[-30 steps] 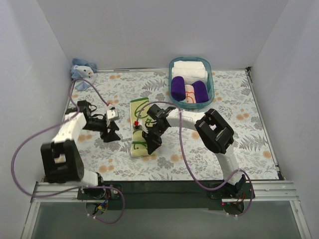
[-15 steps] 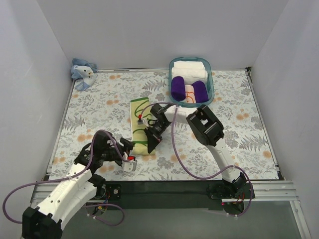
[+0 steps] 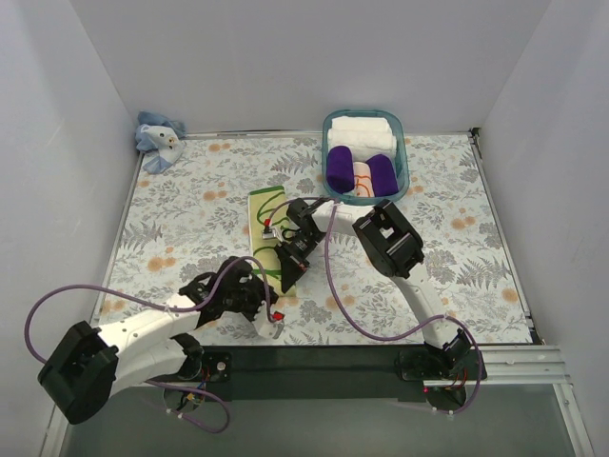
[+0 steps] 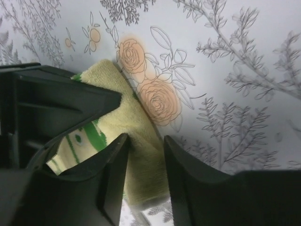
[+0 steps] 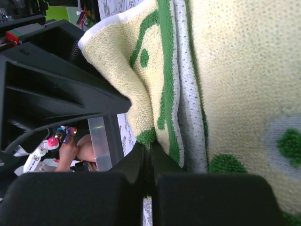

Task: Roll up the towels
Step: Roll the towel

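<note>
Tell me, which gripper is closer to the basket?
Right. The right gripper pinches the yellow-green towel, near-left of the basket; the left gripper is farther off, at the towel's near end.

Lab test booth: bare white walls (image 3: 285, 57)

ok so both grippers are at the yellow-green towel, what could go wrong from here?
1. The right gripper is shut on only a thin fold of the towel; a pull could slip it free and loosen the roll.
2. The left gripper straddles the towel's near end with jaws apart; closing off-centre could skew the roll.
3. The grippers sit close together, and a purple cable loops over the flat part; either could snag.
</note>
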Controlling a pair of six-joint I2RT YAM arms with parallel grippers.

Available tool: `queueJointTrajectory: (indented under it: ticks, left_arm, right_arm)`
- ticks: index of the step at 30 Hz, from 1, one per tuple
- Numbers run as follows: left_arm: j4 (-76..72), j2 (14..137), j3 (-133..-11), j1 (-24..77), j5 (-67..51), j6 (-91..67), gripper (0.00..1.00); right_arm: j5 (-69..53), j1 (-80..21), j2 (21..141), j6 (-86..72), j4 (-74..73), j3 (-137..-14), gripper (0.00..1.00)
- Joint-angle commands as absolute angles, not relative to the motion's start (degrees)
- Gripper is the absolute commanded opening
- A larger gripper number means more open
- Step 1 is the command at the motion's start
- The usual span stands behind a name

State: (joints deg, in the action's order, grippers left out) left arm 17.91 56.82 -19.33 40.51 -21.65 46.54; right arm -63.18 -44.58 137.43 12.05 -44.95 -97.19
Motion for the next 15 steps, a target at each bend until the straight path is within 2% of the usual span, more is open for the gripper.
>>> queueJointTrajectory:
  ticks: [1,5,8,10,15]
  left_arm:
    - [13.2,60.9,-17.9,41.9,-14.7,46.5,0.30]
    - [18.1,66.0,-20.9,41.9,-11.9,42.6,0.10]
    - [24.5,68.5,-23.9,40.7,-15.0,40.9,0.00]
    - [30.5,69.6,-27.6,38.9,-20.8,40.3,0.00]
    - [38.0,72.8,-32.6,35.9,-28.8,40.5,0.00]
  right_arm:
    - [-60.9,-44.4,139.1,11.8,-45.1,-98.6,0.01]
    - [-60.8,-44.1,137.1,12.6,-44.9,-97.0,0.01]
    - [-58.0,-43.5,135.1,12.5,-44.6,-96.1,0.01]
    - [-56.6,-42.9,133.2,12.5,-44.6,-95.8,0.08]
    - [-51.8,-38.8,127.6,11.5,-44.1,-95.3,0.40]
